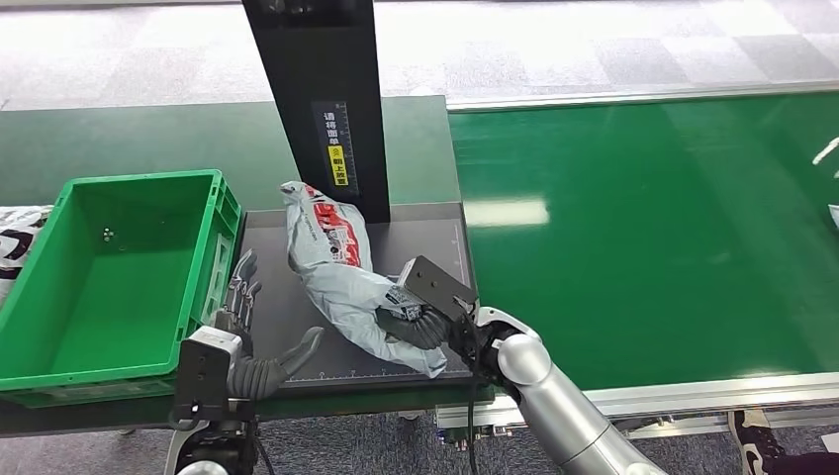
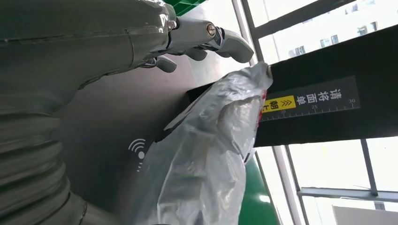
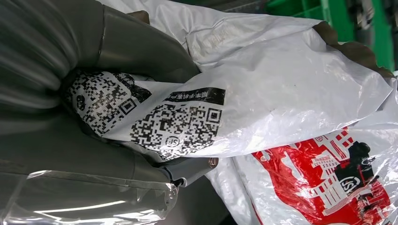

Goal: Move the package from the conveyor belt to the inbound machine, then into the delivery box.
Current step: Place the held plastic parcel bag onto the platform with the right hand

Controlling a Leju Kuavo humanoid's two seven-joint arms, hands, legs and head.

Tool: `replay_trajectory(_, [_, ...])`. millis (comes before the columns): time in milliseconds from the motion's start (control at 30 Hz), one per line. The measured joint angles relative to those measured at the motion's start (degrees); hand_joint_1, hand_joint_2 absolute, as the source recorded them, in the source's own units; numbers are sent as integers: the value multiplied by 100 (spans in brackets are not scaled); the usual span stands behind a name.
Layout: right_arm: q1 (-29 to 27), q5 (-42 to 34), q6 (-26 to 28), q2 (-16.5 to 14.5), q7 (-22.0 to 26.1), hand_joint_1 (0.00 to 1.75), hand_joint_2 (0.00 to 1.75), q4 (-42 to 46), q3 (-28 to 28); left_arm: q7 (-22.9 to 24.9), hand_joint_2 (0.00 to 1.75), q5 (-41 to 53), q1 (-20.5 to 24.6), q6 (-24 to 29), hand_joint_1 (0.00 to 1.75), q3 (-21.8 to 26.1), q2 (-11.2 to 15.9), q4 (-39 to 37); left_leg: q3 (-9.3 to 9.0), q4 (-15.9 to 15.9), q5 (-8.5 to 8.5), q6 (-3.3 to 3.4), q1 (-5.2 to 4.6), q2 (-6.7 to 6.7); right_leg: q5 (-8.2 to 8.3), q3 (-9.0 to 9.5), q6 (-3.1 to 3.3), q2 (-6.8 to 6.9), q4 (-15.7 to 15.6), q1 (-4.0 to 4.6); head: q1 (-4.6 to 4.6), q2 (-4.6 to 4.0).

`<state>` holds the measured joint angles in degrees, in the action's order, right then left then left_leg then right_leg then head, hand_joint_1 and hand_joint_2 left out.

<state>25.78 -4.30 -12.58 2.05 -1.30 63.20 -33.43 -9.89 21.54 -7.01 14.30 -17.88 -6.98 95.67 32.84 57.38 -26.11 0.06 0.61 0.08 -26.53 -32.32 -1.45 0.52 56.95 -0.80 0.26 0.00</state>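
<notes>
A green crate (image 1: pixel 109 267) sits at the left end of the dark table, its near wall just beside the grey scanning plate (image 1: pixel 416 233). A black post (image 1: pixel 317 99) with a yellow-marked label rises from the back of the plate, and the top end of the package is raised in front of it. To the right runs the wide green belt (image 1: pixel 643 228). At the far left edge lies part of another white printed bag (image 1: pixel 18 242), beyond the crate.

The package (image 1: pixel 341 272), a grey plastic mailer with red print, is held up slantwise above the plate, between the crate and the belt.

The left wrist view looks along the plate: the mailer (image 2: pixel 206 154) is held up in front of the black post (image 2: pixel 324 108), and a small wireless mark shows on the plate surface. The right wrist view shows the mailer's QR-code labels (image 3: pixel 176 124) pressed against the palm, plus the red print close up.

The right hand (image 1: pixel 420 322) grips the package's near lower end, fingers wrapped around it. The left hand (image 1: pixel 242 336) hovers over the plate's left edge, fingers spread, holding nothing, near the package but apart from it.
</notes>
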Motion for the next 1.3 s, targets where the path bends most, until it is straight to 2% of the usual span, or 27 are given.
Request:
replay_trajectory(67, [103, -67, 59, 28, -45, 0, 175, -212, -42, 6, 175, -4, -11, 40, 0, -22, 3, 0, 0, 0, 0, 0, 0, 0, 0, 0, 0, 0, 0, 0, 0, 0])
replay_trajectory(300, [419, -30, 430, 82, -89, 0, 175, -735, -163, 32, 175, -12, -67, 145, 0, -59, 24, 0, 0, 0, 0, 0, 0, 0, 0, 0, 0, 0, 0, 0, 0, 0])
replay_trajectory(600, [554, -46, 464, 137, -80, 0, 175, -975, -181, 32, 175, -17, -94, 152, 0, -61, 47, 0, 0, 0, 0, 0, 0, 0, 0, -1, 0, 0, 0, 0, 0, 0])
replay_trajectory(733, [545, -385, 378, 188, 233, 0, 175, -947, -157, -14, 175, 1, -92, 232, 0, -62, 57, 1, 0, 1, 0, 0, 0, 0, 0, -2, 0, 0, 0, 0, 0, 0])
replay_trajectory(900, [349, -1117, 487, 314, 852, 0, 175, -301, 183, -319, 175, 135, -53, 634, 0, 73, 127, 167, 0, 2, 0, 0, 0, 0, 0, -3, 0, 0, 0, 1, 0, 0])
replay_trajectory(1167, [-506, -1309, 678, 411, 1214, 0, 175, 1034, 1061, -721, 175, 378, -63, 1097, 0, 579, 376, 869, 4, 1, -1, -1, 0, -1, -1, -4, 1, 0, 0, 1, 0, 0])
replay_trajectory(1300, [-726, -1328, 693, 359, 1257, 0, 175, 1462, 1468, -719, 175, 761, -180, 1233, 0, 715, 437, 1271, 4, 1, -1, -1, 0, -1, -1, -3, 1, 1, 0, 0, 0, 0])
